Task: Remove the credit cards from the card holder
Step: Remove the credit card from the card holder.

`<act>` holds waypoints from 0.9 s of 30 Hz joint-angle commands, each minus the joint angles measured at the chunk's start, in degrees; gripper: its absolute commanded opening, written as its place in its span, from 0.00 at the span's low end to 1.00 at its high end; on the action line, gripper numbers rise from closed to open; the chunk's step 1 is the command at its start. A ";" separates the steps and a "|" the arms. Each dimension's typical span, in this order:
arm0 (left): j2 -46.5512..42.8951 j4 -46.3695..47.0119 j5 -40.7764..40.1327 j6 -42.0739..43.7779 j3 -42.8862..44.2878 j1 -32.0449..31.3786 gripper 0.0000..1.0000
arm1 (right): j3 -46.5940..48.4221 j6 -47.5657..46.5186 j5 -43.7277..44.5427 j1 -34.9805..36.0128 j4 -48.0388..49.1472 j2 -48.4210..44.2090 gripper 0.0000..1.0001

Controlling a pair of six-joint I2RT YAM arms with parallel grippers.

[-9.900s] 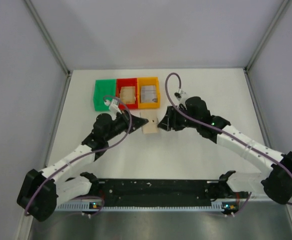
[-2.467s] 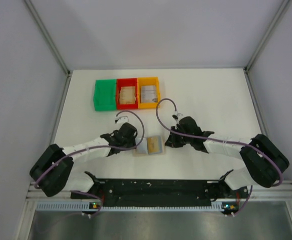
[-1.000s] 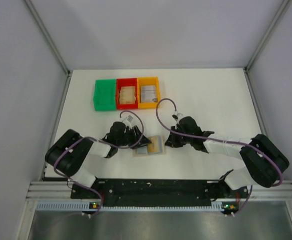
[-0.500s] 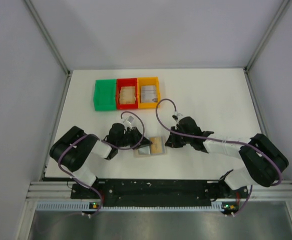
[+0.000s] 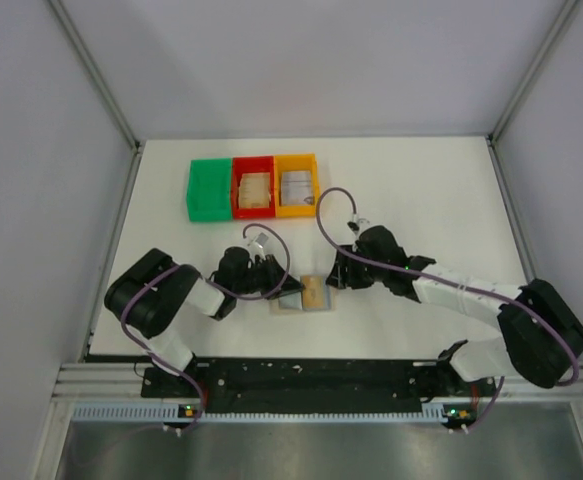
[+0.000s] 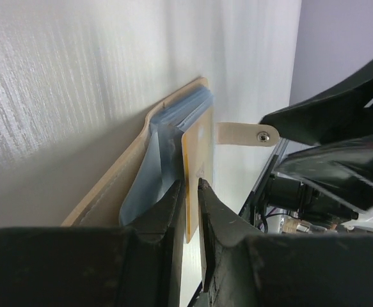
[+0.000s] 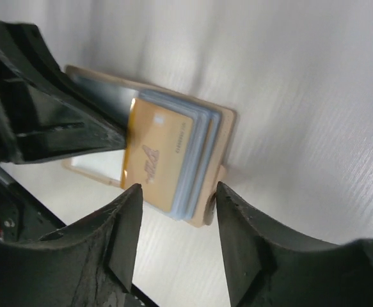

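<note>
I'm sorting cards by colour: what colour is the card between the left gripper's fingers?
Golden yellow; the card shows best in the right wrist view.

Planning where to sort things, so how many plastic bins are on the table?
3, in a row at the far side: green bin left, red bin middle, orange bin right. None looks hidden.

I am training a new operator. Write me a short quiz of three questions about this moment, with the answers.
1. True or false: the left pincer pinches a thin tan-yellow card lying in the open tan leather bifold card holder.
2. Which plastic bin holds the grey-silver cards? A. green bin B. red bin C. orange bin
3. Fill in: the jaws of the right pincer stand ___.
Key: 1 false; 2 C; 3 open.
</note>
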 commanded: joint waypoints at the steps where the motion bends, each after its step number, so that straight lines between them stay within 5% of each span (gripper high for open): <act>1: 0.85 3.93 1.13 -0.18 0.07 0.16 0.18 | 5.45 -0.21 2.71 -0.44 -3.58 -5.48 0.52; 27: -2.31 -9.08 -2.04 3.60 1.48 0.25 0.16 | -0.61 13.24 -8.46 -1.14 15.23 6.90 0.42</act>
